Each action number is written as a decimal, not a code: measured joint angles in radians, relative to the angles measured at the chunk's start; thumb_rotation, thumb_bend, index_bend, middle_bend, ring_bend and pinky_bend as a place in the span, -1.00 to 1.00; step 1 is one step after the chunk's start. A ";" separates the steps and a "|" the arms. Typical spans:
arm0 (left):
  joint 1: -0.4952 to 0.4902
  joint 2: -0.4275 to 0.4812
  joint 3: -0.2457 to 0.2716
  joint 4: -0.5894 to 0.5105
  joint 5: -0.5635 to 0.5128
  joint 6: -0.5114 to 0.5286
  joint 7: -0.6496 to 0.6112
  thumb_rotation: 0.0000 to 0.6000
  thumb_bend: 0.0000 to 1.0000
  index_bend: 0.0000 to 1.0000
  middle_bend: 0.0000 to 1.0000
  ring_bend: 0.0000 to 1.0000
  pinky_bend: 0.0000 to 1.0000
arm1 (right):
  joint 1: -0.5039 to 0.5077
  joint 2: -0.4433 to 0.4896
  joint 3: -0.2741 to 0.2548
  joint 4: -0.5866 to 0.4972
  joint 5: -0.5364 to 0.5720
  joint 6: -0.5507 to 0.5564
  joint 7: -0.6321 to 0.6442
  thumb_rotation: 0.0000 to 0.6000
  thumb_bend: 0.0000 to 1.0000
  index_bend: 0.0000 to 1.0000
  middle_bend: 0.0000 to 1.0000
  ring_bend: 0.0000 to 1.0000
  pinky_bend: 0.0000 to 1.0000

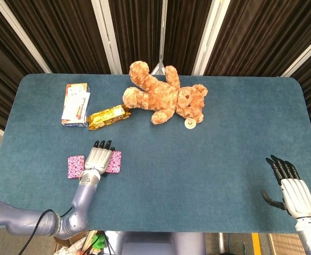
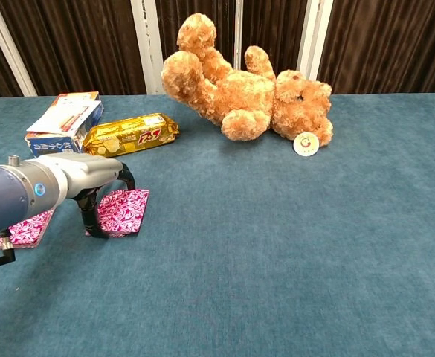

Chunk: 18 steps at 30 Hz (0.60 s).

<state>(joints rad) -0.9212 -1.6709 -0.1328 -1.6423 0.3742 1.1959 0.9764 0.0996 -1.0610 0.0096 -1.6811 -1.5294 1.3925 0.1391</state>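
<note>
Your left hand (image 1: 98, 159) hangs flat, fingers half closed, holding nothing, with the pink patterned packet (image 2: 120, 211) right beneath its fingertips — its twin (image 1: 75, 166) lies just left. Your right hand (image 1: 293, 194) — open — sits well apart.

A blue table (image 1: 208, 159) fills the scene, with dark curtains (image 1: 251, 32) and pale upright strips behind its far edge. At the far middle an orange-brown teddy bear (image 1: 165, 96) lies on its back, limbs spread, head to the right. A small round tag (image 1: 190, 124) rests just beside its head on the near side. Left of the bear lies a gold snack packet (image 1: 108, 117), one end close to the bear's paw. Further left sits a white and blue box (image 1: 75, 104), just beside the packet
</note>
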 measured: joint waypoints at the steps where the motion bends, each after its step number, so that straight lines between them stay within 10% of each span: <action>1: 0.004 0.003 0.001 -0.007 0.012 0.002 -0.008 1.00 -0.05 0.06 -1.00 -1.00 -1.00 | 0.000 0.000 0.000 0.000 0.000 0.000 0.000 1.00 -0.27 -1.00 -1.00 -1.00 -0.90; 18: 0.079 0.168 0.064 -0.252 0.177 0.049 -0.091 1.00 -0.05 0.10 -1.00 -1.00 -1.00 | -0.003 -0.004 0.001 -0.003 0.002 0.006 -0.019 1.00 -0.27 -1.00 -1.00 -1.00 -0.90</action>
<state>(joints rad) -0.8425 -1.5031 -0.0684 -1.8939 0.5514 1.2451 0.8855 0.0964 -1.0645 0.0106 -1.6839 -1.5271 1.3988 0.1203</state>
